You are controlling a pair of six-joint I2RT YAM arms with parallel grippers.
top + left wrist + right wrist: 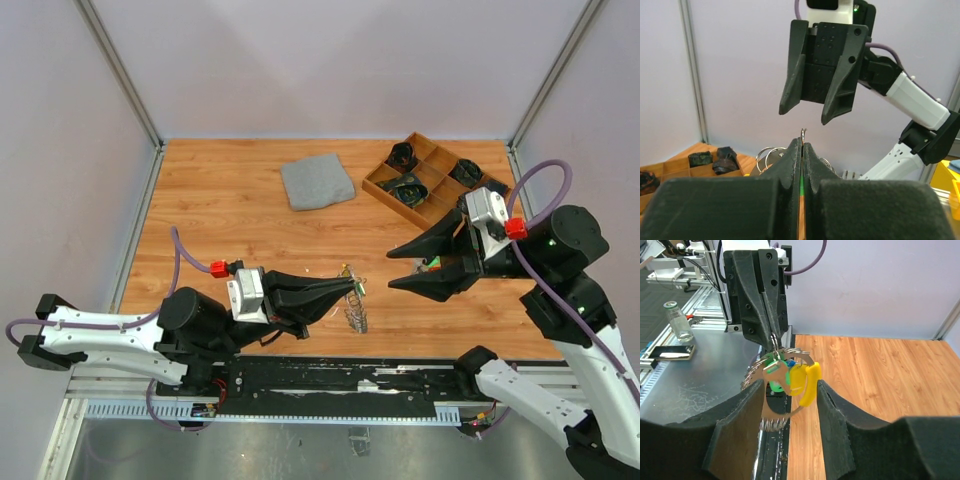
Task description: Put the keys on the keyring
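My left gripper point(352, 287) is shut on the top of the keyring point(355, 312), a jagged silvery loop hanging high above the table. In the right wrist view the keyring point(771, 421) dangles from the left gripper point(773, 342) with green point(774, 376) and yellow point(805, 381) keys on it, and a bit of blue behind. My right gripper point(790, 386) stands open short of the keys, the yellow head close to its right finger. From the left wrist, the left gripper point(803, 144) pinches the wire, with the open right gripper point(810, 111) just beyond.
A folded grey cloth point(316, 182) lies at the back centre. A wooden compartment tray point(392, 190) with dark items sits at the back right. Small green and red bits point(432, 264) show under the right gripper. A glass vial point(677, 320) stands on the metal bench off the table.
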